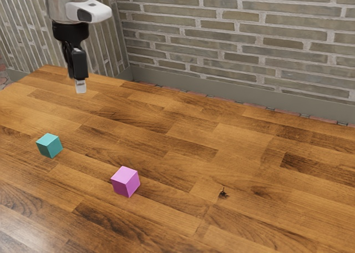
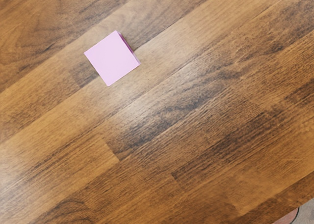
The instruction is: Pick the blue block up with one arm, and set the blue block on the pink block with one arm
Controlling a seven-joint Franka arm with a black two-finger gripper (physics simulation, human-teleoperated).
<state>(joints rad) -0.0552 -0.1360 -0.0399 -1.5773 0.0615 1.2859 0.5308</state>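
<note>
A teal-blue block (image 1: pixel 49 145) rests on the wooden table (image 1: pixel 233 153) near the exterior view's left. The pink block (image 1: pixel 125 181) lies apart from it, nearer the front and to the right. My gripper (image 1: pixel 79 85) hangs high above the table's far left corner, well behind and above the blue block. It is open and holds nothing. In the wrist view the pink block (image 2: pixel 112 57) shows from above as a pale pink square on the planks.
A brick wall (image 1: pixel 238 36) runs along the back and left edges of the table. A small dark knot (image 1: pixel 223 193) marks the wood to the right of the pink block. Bare planks spread across the middle and right.
</note>
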